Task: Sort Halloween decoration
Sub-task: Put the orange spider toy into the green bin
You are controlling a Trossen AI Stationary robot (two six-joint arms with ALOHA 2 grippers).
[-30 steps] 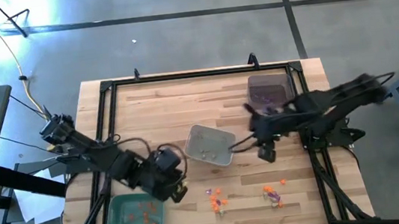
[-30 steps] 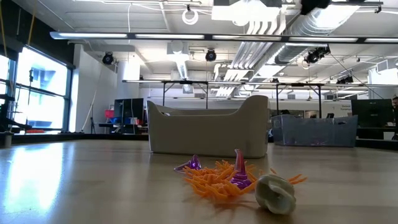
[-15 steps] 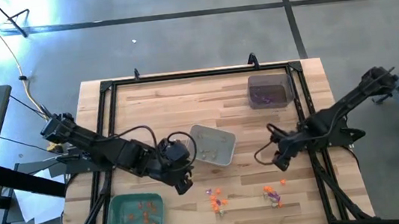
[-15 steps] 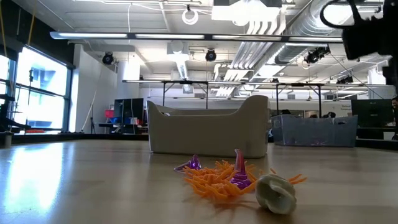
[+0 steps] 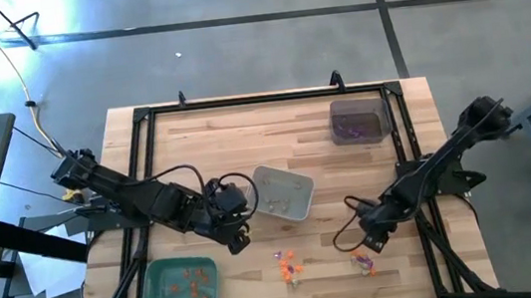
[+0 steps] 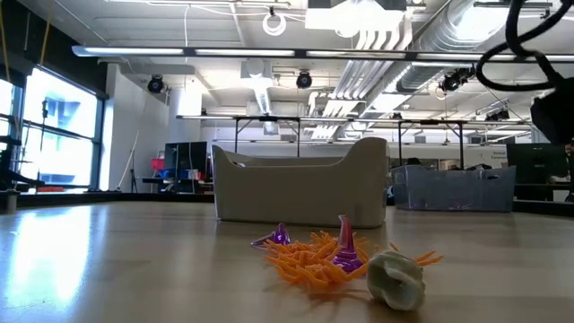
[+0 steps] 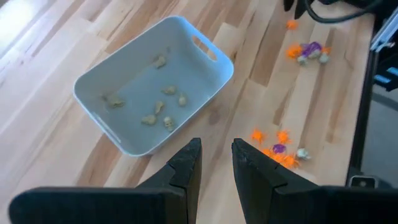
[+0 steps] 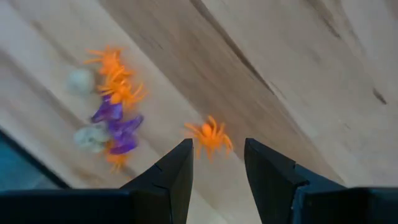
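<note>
You are looking at a pale wooden table (image 5: 204, 136) edged by a black frame (image 5: 142, 118). Two dark arms reach in over it, one from each side.

The grey tray (image 5: 282, 193) sits near the table's middle and holds a few pale whitish trinkets (image 7: 163, 107). The green tray (image 5: 180, 285) lies at the near left corner with orange pieces (image 5: 196, 281) inside. The dark tray (image 5: 357, 121) stands toward the far right with purple pieces (image 5: 352, 131) in it.

Your left gripper (image 5: 239, 240) hovers just beside the grey tray, on its left. In the left wrist view its fingers (image 7: 188, 163) stand a narrow gap apart, with nothing between them.

Your right gripper (image 5: 370, 241) hangs low over the near right part of the table, just above a loose cluster. In the right wrist view its fingers (image 8: 176, 169) are spread, nothing held, and a single orange spider (image 8: 209, 135) lies on the wood between them.

The unsorted Halloween decoration lies in two small heaps near the front edge: one cluster (image 5: 288, 264) near the middle and one cluster (image 5: 363, 260) to its right. In the low view the nearer heap shows orange spiders (image 6: 309, 256), purple cones (image 6: 345, 244) and a pale round piece (image 6: 395, 279) touching one another.
</note>
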